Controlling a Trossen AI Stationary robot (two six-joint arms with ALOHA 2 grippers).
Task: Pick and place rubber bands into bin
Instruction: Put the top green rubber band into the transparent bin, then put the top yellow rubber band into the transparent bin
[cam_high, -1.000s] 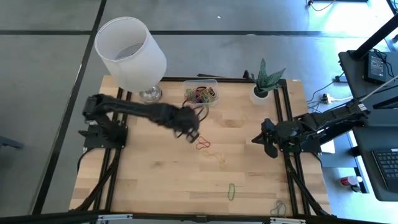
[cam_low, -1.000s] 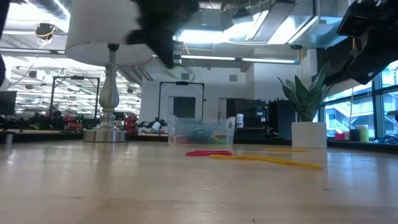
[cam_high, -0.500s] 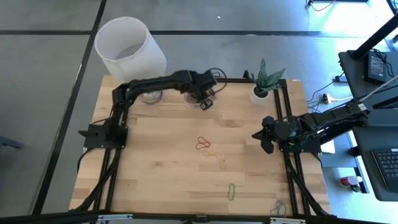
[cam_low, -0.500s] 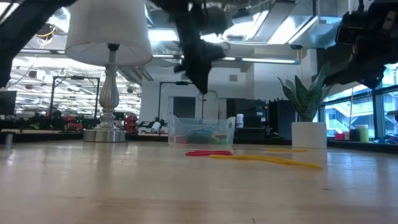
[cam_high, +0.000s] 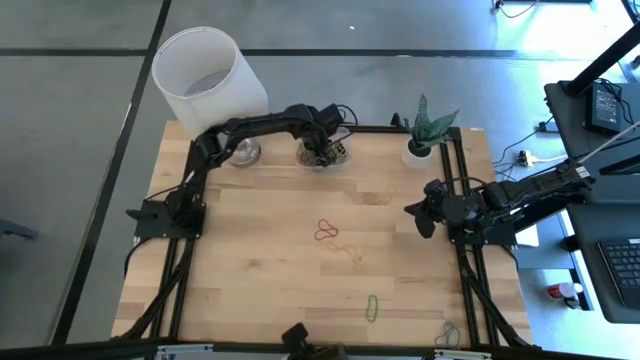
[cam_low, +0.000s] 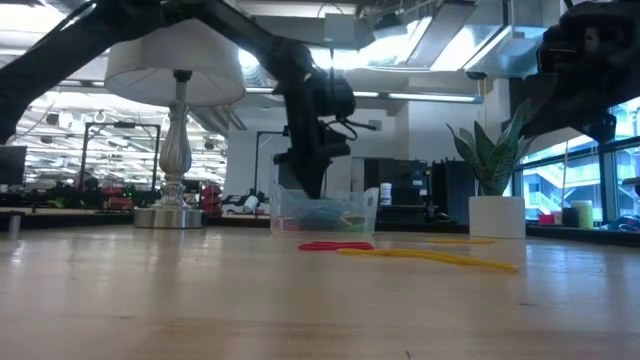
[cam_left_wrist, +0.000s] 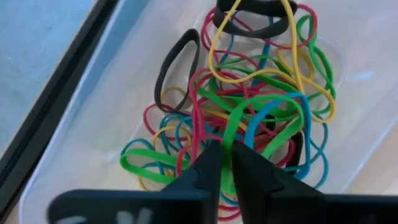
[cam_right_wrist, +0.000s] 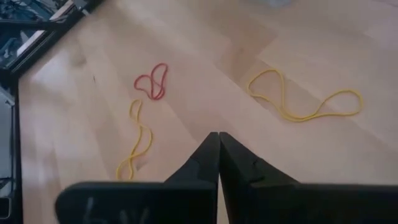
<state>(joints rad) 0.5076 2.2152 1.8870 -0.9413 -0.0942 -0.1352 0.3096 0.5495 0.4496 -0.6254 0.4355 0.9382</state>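
**Clear bin under the left gripper, loose bands still on the wood**

Clear plastic forms the bin (cam_high: 323, 152), which sits at the far edge of the wooden table (cam_high: 250, 270), between the lamp base (cam_high: 241, 152) and the white plant pot (cam_high: 419, 152). The left gripper (cam_left_wrist: 226, 155) hangs directly over it, fingers almost pressed together with only a thin gap, a green band lying just at the tips; whether it is pinched cannot be told. A tangle of rubber bands (cam_left_wrist: 249, 106) in green, red, yellow, blue and black fills the bin. On the table's middle lie a red band (cam_high: 325, 231) and two yellow bands (cam_high: 350, 253); a green band (cam_high: 372, 307) lies nearer the front edge. The right gripper (cam_right_wrist: 218, 138) waits at the table's right side, fingers pressed together, holding nothing.
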